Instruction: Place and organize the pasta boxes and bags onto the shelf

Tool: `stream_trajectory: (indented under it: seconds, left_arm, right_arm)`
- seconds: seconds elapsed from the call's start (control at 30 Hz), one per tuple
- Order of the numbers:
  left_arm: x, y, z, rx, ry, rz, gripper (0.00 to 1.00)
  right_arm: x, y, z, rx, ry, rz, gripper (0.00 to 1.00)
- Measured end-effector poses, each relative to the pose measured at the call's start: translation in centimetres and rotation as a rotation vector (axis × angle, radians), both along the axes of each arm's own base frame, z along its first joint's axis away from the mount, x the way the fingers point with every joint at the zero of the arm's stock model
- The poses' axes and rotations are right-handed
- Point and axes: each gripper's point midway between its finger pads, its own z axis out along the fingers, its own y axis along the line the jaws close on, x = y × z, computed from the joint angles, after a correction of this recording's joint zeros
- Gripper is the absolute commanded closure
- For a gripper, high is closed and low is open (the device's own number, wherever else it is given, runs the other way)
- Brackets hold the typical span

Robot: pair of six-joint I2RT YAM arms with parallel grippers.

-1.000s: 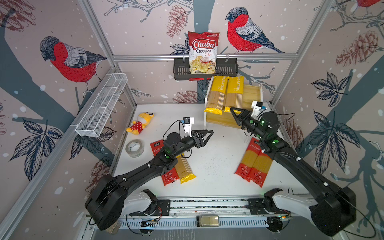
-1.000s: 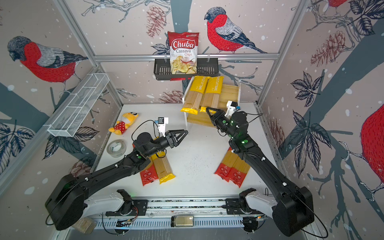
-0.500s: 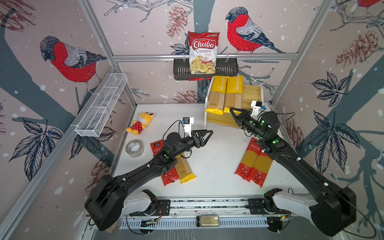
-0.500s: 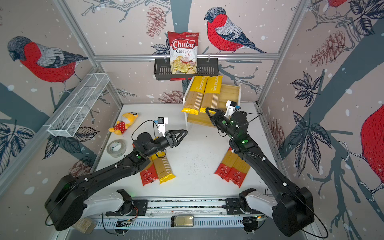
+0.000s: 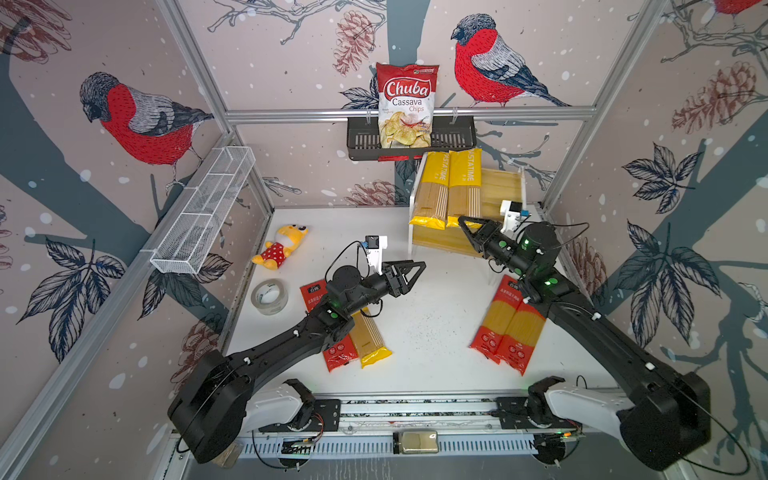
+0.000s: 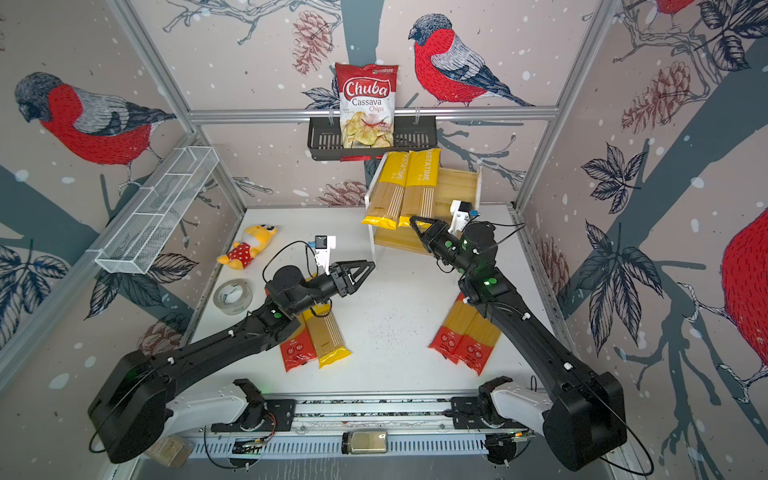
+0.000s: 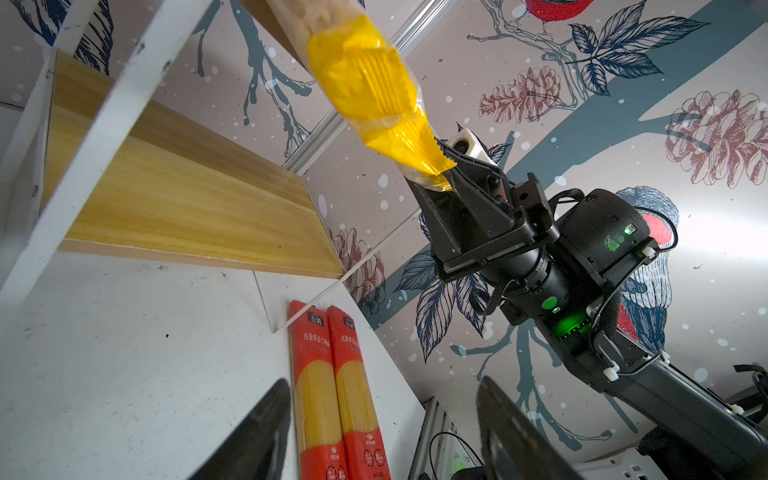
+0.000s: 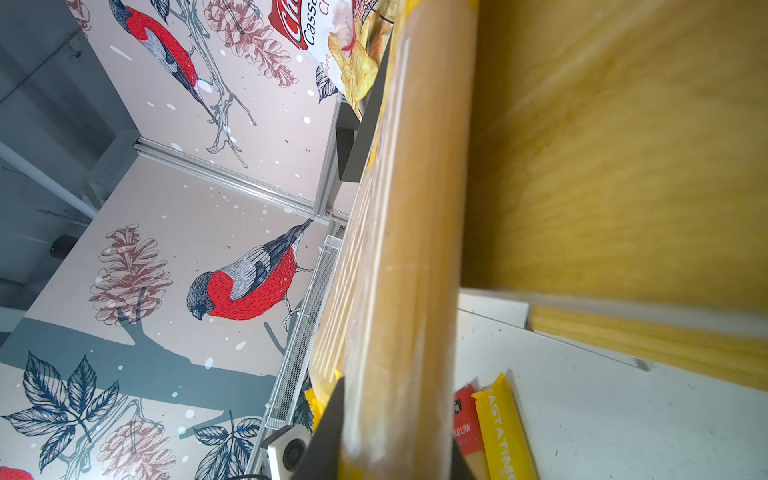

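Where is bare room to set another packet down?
Free: shelf top board right of the two yellow packets; lower board; table middle between the mixed pair and red pair. Crowded: top board's left, where the right gripper clamps one yellow packet.

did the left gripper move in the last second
No. The left gripper is open in the same spot, its tip just as far short of the shelf as before.

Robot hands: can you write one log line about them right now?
right hand: shut on end of yellow PASTATIME spaghetti packet | packet: on top tier of stepped wooden shelf | left hand: open, empty
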Motion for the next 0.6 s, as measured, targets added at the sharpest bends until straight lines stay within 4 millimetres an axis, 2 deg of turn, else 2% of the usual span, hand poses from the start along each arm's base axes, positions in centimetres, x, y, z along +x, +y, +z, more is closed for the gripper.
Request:
stream_trajectory:
  seconds: [0.37,0.6]
  left_arm:
    - [-0.1,0.1,-0.1,0.007,0.006,0.002,0.31]
    - [-0.4,0.4,0.2,0.025,-0.012,0.008,0.30]
  right_arm:
    - [-1.1,-0.5,-0.1,-0.010,0.013,0.001,0.44]
    - [-3.1,-0.7,-1.1,-0.020,0.030,0.014,0.30]
